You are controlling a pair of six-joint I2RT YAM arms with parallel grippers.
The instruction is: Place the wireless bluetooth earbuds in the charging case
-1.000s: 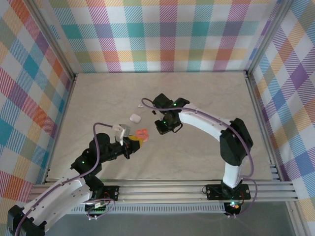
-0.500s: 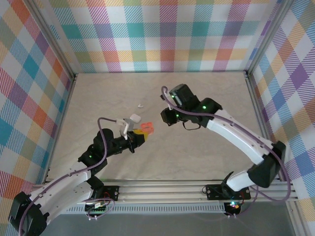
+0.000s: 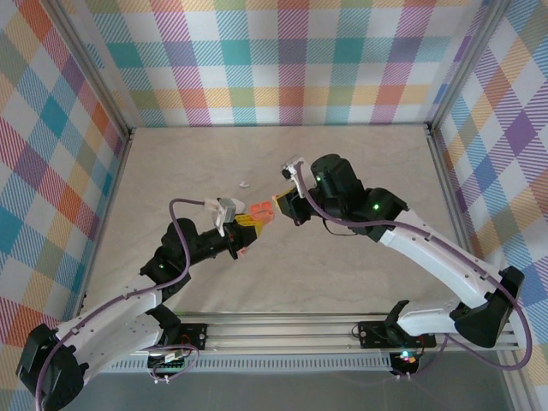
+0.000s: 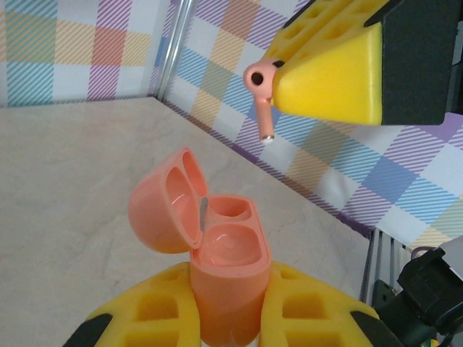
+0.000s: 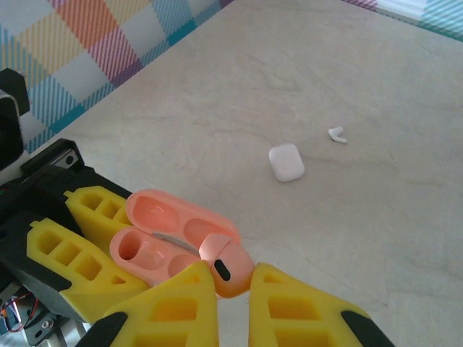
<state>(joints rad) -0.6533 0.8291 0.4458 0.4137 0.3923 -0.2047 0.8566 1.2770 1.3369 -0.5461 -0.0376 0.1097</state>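
Note:
My left gripper [image 4: 228,283] [image 3: 247,228] is shut on the body of a salmon-pink charging case [image 4: 221,249] [image 5: 155,242] [image 3: 262,212], held upright with its lid swung open and both sockets bare. My right gripper [image 5: 231,276] [image 3: 283,205] is shut on a salmon-pink earbud [image 5: 230,266] [image 4: 260,87]. In the left wrist view the earbud hangs stem down, above and to the right of the case and apart from it. A white case [image 5: 286,162], shut, and a white earbud [image 5: 336,134] [image 3: 244,183] lie on the table beyond.
The pale marble-look table [image 3: 360,171] is ringed by checked walls [image 3: 282,60] on aluminium posts. Both arms meet near the table's middle, the right arm [image 3: 428,248] arching in from the right. A rail [image 3: 291,330] runs along the near edge.
My left gripper has carried the pink case up and to the right, close to the right gripper. The right arm's elbow has swung out to the right, its gripper now facing the case.

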